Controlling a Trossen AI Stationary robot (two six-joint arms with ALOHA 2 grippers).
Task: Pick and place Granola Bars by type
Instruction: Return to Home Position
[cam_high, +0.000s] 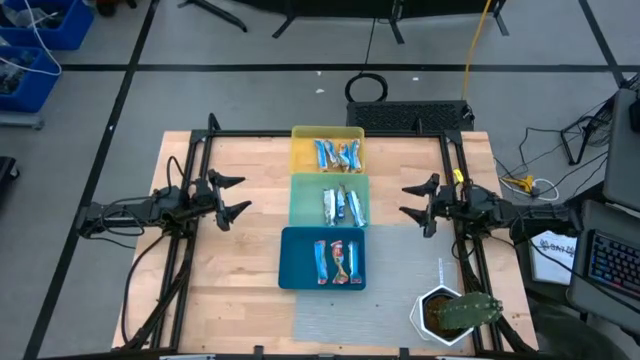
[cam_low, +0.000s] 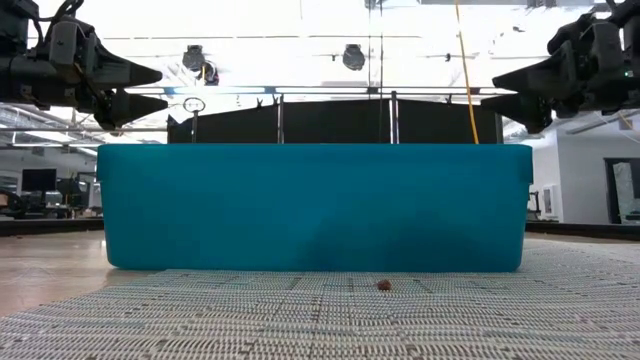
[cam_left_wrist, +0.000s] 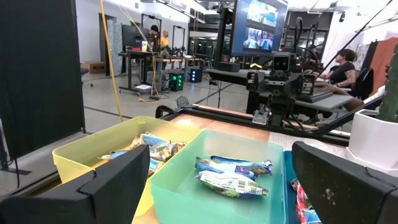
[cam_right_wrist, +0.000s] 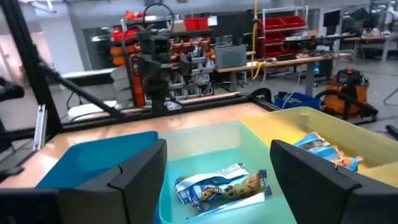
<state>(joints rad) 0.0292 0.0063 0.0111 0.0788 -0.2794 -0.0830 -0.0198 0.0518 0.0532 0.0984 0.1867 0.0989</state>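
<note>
1. hanging clear of the bins, the left gripper (cam_high: 245, 195) has its fingers spread, nothing between them; the right gripper (cam_high: 403, 200) faces it, also spread and empty.
2. straight ahead of both, about equally near, the green bin (cam_high: 300, 200) holds silver-blue bars (cam_high: 343, 207), long axes lying across the fingers' reach.
3. beside it, the blue bin (cam_high: 295, 270) holds red-marked bars.
4. beyond the green one, the yellow bin (cam_high: 300, 150) holds blue bars.
5. no bar lies loose, so sorting looks finished.

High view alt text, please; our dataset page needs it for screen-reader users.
Three bins line up along the middle of the table: yellow bin, green bin, blue bin, each holding wrapped granola bars. The left gripper and right gripper hover open and empty on either side.
</note>
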